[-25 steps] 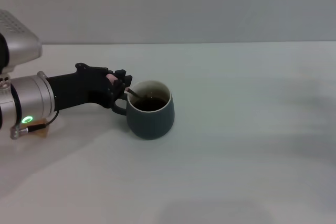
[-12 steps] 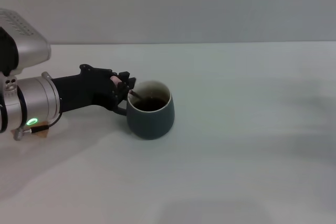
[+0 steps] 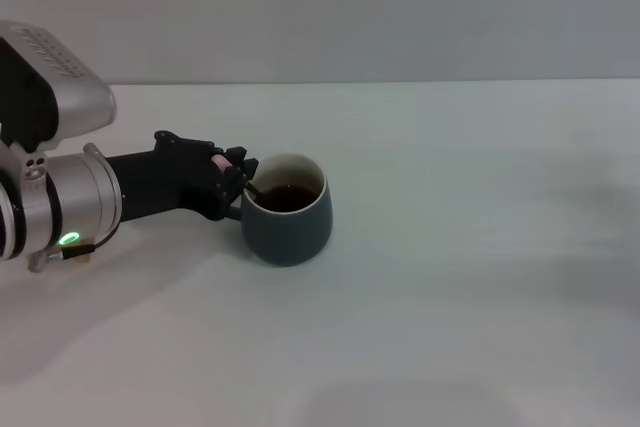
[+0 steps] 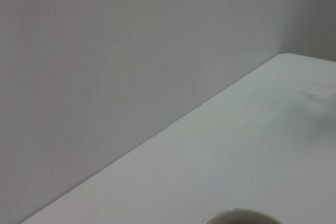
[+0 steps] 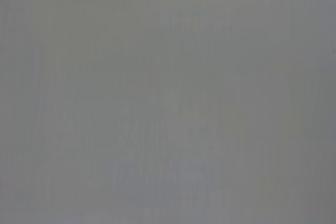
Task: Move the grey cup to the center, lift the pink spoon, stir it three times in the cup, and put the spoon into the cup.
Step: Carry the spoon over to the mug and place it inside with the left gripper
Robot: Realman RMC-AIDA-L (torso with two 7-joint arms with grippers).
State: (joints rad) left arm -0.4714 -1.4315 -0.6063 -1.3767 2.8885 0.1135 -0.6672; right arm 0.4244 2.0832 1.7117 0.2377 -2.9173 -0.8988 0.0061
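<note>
- Head view shows us the grey cup [image 3: 287,212] standing upright on the white table [image 3: 450,277], a little left of the frame's centre, its pale rim facing up and dark liquid inside.
- We see the left gripper [image 3: 236,173] reaching in from the left edge of the frame, its black fingers just beside the cup's left rim, above the loop handle.
- We make out the pink spoon [image 3: 248,185] pinched in those fingers: a bit of pale pink handle shows between them, and the thin metal neck slants down over the rim into the cup. The bowl is hidden in the dark liquid.
- A green light glows on the silver forearm at the lower left of the frame.
- Left wrist view gives us the pale cup rim at the bottom edge, with bare table and grey wall beyond.
- Right wrist view shows only a flat grey field; we cannot see the right gripper in any view.
</note>
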